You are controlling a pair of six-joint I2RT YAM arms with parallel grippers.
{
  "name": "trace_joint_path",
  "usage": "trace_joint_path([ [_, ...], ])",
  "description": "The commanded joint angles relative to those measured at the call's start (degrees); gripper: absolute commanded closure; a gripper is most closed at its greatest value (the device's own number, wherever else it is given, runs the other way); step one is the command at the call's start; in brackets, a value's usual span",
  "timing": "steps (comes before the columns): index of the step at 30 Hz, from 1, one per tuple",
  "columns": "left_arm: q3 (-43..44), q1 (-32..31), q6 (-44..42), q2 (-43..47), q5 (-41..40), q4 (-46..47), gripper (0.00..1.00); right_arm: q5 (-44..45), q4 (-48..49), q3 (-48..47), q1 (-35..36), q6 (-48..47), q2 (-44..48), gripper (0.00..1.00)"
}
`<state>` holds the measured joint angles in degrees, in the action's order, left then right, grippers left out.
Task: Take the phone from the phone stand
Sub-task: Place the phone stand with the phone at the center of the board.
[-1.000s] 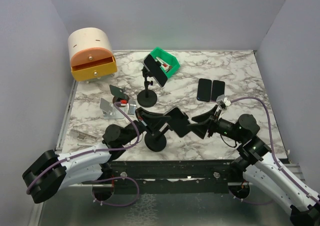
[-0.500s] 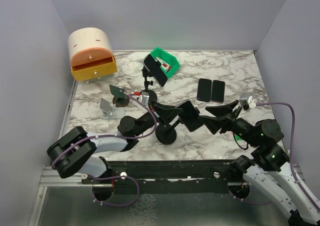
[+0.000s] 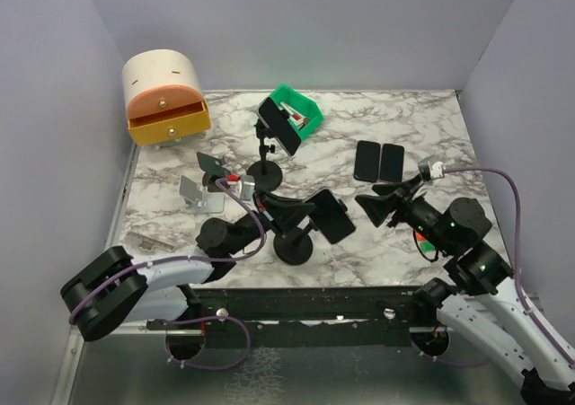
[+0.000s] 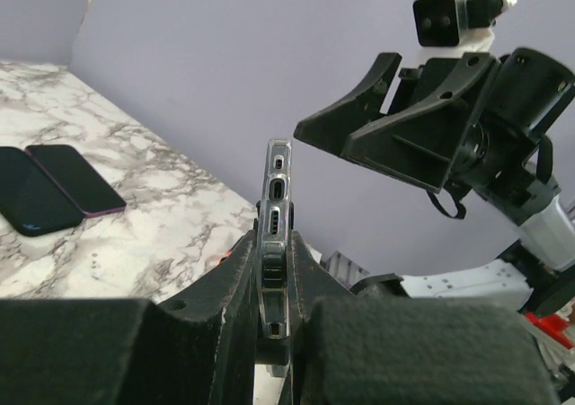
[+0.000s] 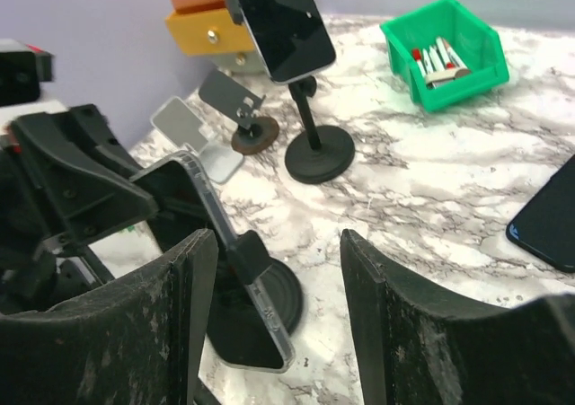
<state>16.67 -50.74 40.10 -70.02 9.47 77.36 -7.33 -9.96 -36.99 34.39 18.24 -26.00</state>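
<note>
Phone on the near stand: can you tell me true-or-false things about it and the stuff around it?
1. The left tool pinches the phone between its fingers. True.
2. The right tool is holding a phone. False: it is open and empty, facing the phone.
3. Two other phones lie flat, side by side, on the table. True.
4. The green bin is empty. False: small white and red things lie in it.
5. The phone lies flat on the table. False: it is up on its stand.
</note>
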Motion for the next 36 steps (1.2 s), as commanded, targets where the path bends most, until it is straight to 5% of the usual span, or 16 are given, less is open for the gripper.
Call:
trace_joint_path([
  [1, 0.2, -0.1, -3.3, 7.1, -2.7, -8.7, 1.00, -2.7, -4.3, -5.0, 0.1, -5.0, -6.9, 0.38],
  [15, -0.5, -0.2, -7.3, 19.5, -3.5, -27.7, 1.00, -17.5, 0.0, -5.5, 0.1, -7.2, -14.7, 0.37],
  [21, 0.1, -0.2, -7.7, 22.3, -3.7, -32.6, 1.00, -14.2, -6.1, -11.7, 0.2, -11.3, -18.7, 0.23],
  [36, -1.3, -0.1, -9.2, 37.0, -6.3, -51.2, 1.00, -4.9, -11.8, -22.2, 5.1, -14.8, -27.8, 0.23],
])
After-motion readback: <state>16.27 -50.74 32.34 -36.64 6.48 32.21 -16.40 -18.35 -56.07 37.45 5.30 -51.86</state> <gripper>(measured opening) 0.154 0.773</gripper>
